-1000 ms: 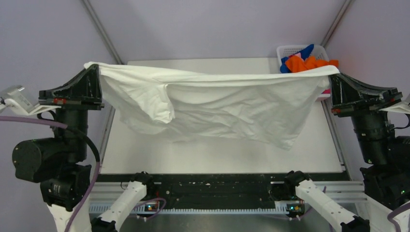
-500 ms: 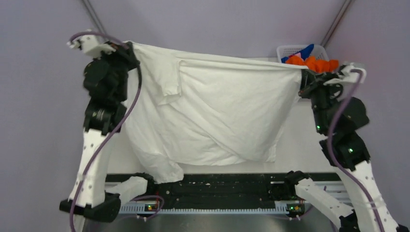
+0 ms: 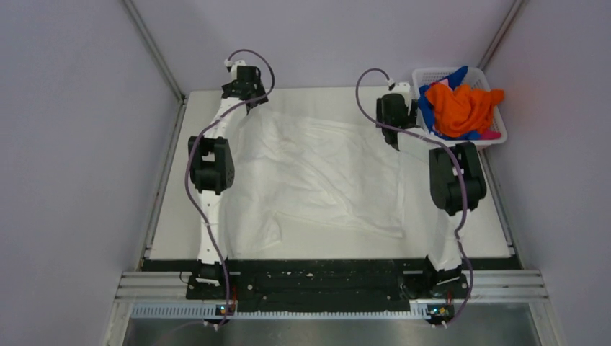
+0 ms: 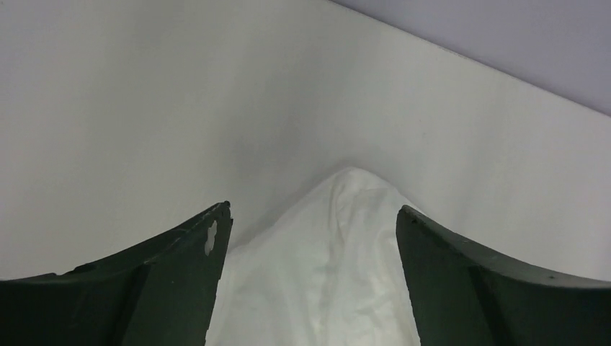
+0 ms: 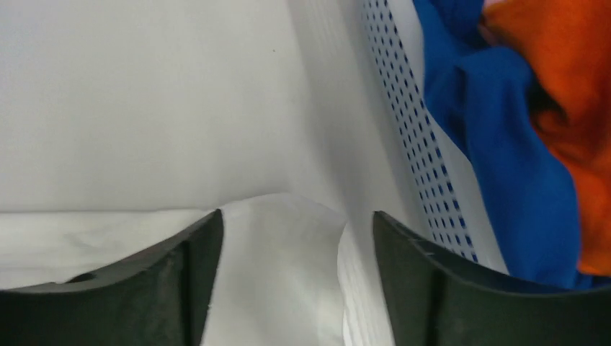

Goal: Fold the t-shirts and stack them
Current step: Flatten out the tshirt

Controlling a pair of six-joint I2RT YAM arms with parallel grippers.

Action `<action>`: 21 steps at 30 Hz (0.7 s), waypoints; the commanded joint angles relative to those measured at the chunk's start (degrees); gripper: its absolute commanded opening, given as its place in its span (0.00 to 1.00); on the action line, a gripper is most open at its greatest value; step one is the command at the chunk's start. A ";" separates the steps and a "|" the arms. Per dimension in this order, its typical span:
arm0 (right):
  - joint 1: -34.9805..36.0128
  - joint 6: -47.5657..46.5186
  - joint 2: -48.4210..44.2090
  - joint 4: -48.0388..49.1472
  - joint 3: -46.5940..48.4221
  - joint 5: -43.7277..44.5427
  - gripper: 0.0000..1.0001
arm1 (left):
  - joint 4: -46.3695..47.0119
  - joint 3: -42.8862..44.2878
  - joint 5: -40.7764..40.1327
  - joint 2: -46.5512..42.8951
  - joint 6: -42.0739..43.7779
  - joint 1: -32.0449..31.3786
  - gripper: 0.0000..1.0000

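A large white t-shirt [image 3: 317, 173] lies spread on the table, wrinkled. My left gripper [image 3: 248, 97] stands open over its far left corner. In the left wrist view that corner [image 4: 339, 274] rests loose on the table between the wide-apart fingers of the left gripper [image 4: 313, 216]. My right gripper [image 3: 393, 122] is open over the far right corner, beside the basket. Its wrist view shows the cloth [image 5: 281, 274] lying free between the fingers of the right gripper [image 5: 295, 223]. An orange t-shirt [image 3: 461, 108], a blue one [image 3: 454, 76] and a bit of pink [image 3: 492, 134] sit heaped in the basket.
The white lattice basket [image 3: 497, 138] stands at the back right corner, its wall [image 5: 411, 130] close to my right fingers. Bare table [image 3: 461, 231] shows right of the shirt. Metal rails run along the table's sides and front.
Both arms swung from holding the white shirt stretched in the air to the far side of the table. The shirt now lies flat, and both grippers have opened and let it go.
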 commanded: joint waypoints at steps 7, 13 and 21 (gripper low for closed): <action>-0.18 5.33 -1.98 -3.53 8.89 -5.45 0.99 | 3.36 -9.18 9.87 -11.49 -2.19 0.15 0.97; -0.04 16.71 -16.27 -0.55 -12.64 -19.87 0.99 | 5.17 -27.62 21.27 -22.04 -8.01 -0.72 0.95; 0.06 25.77 -24.22 4.93 -29.16 -33.51 0.99 | 5.71 -35.93 24.31 -22.83 -11.31 -1.79 0.68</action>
